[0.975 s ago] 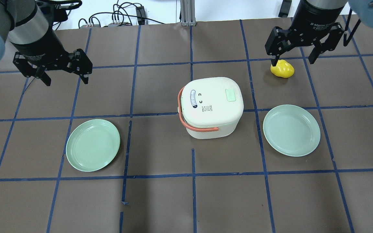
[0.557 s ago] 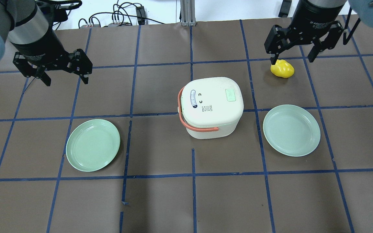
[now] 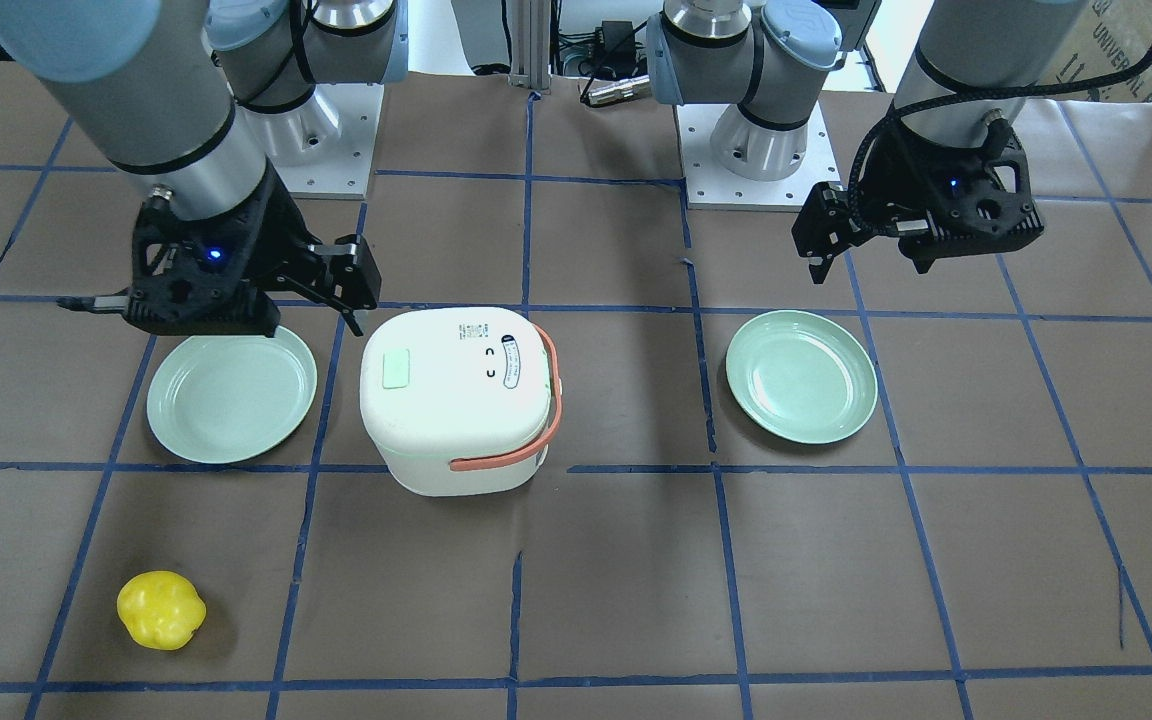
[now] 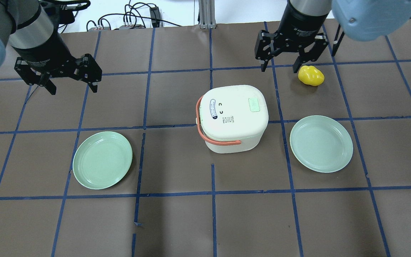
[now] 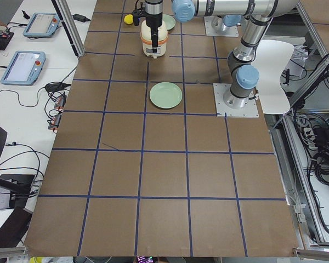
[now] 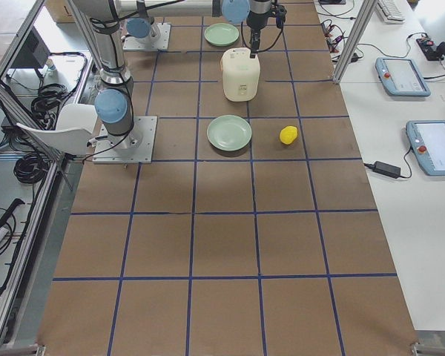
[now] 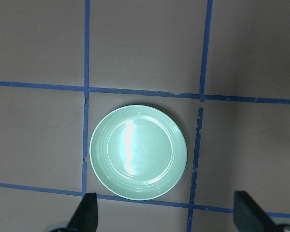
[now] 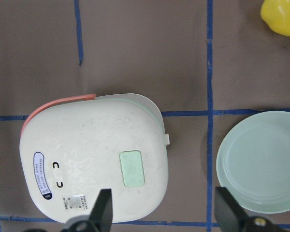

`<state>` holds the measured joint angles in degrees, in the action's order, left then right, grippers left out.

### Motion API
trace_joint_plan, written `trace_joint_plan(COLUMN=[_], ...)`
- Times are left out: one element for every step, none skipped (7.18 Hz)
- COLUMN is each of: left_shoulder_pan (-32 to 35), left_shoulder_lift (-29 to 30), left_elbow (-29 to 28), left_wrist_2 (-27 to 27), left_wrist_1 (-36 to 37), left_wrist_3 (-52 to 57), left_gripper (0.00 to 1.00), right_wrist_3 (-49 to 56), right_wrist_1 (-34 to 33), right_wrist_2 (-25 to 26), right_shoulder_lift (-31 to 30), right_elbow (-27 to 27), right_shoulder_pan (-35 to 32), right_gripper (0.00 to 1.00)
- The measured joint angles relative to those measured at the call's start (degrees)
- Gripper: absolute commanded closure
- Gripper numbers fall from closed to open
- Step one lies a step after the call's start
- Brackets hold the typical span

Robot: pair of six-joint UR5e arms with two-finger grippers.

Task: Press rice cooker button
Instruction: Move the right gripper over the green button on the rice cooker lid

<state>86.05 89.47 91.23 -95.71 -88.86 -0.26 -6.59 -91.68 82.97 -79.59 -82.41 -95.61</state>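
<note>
The white rice cooker (image 4: 232, 117) with an orange handle stands mid-table, lid shut. Its pale green button (image 4: 253, 104) is on the lid's right side. My right gripper (image 4: 279, 67) is open and empty, hovering above the table just beyond the cooker's far right corner. In the right wrist view the cooker (image 8: 92, 159) and button (image 8: 132, 168) lie below the open gripper (image 8: 165, 212), the button near the left finger. My left gripper (image 4: 73, 88) is open and empty at the far left, well away from the cooker.
A green plate (image 4: 102, 160) lies front left of the cooker and another (image 4: 321, 143) lies to its right. A yellow toy pepper (image 4: 310, 75) sits at the far right, next to the right gripper. The left wrist view shows the left plate (image 7: 137, 152).
My right gripper has moved left, from over the yellow pepper towards the cooker's far right corner, still open. The left arm has not moved.
</note>
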Motion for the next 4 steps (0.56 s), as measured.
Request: trace_joint_plan(left_shoulder_pan=[0.0,0.0,0.0,0.0], left_shoulder_lift=[0.0,0.0,0.0,0.0], left_elbow=[0.0,0.0,0.0,0.0], left_wrist_2=[0.0,0.0,0.0,0.0], left_wrist_1=[0.0,0.0,0.0,0.0], left_wrist_3=[0.0,0.0,0.0,0.0], left_gripper=[0.00,0.00,0.00,0.00], right_wrist_3=[-0.3,-0.3,-0.3,-0.2], right_wrist_1=[-0.4,-0.7,-1.0,-2.0], right_wrist_2=[-1.4,-2.4,-2.8,-2.9], right_shoulder_lift=[1.2,2.4,3.3,4.0], right_elbow=[-0.6,-1.4,-2.2,-3.4], right_shoulder_pan=[-0.8,-1.1,-1.1,-1.1], right_gripper=[0.90,0.91,0.91,0.91])
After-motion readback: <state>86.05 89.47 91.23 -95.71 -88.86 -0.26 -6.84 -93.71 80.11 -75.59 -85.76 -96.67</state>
